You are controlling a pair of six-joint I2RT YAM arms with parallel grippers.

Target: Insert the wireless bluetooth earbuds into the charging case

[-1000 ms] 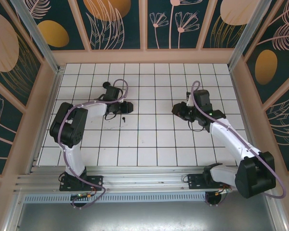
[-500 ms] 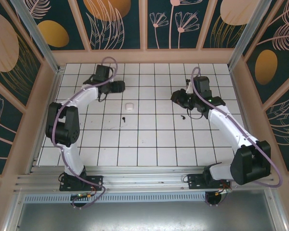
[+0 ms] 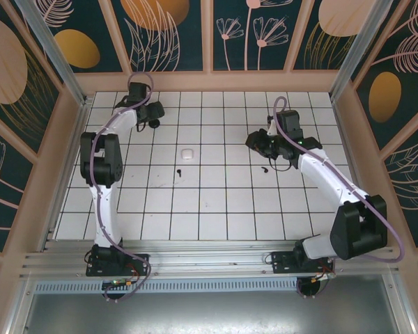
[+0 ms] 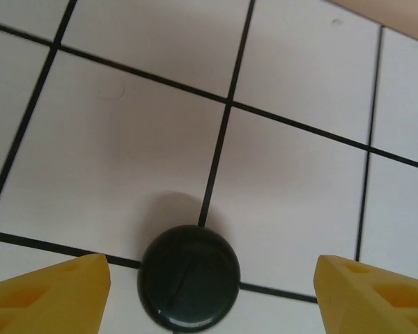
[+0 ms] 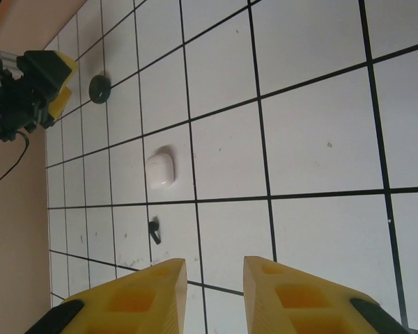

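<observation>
Tiled floor (image 3: 216,202) lying open across the middle and near rows, charging case (image 3: 187,153) and one earbud (image 3: 179,170) standing close together left of centre, second earbud (image 3: 265,168) lying just beside the right gripper (image 3: 256,144), black disc (image 3: 153,124) sitting just beside the left gripper (image 3: 155,111), back wall (image 3: 209,81) closing off the far edge.

Bright, even light is washing the white bench (image 3: 223,209); a soft shadow is pooling beside the dark round disc (image 4: 189,278), whose near edge is blurring slightly.

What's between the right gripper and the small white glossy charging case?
Bare white tiles run from the right gripper to the white charging case, clearest in the top view.
</observation>
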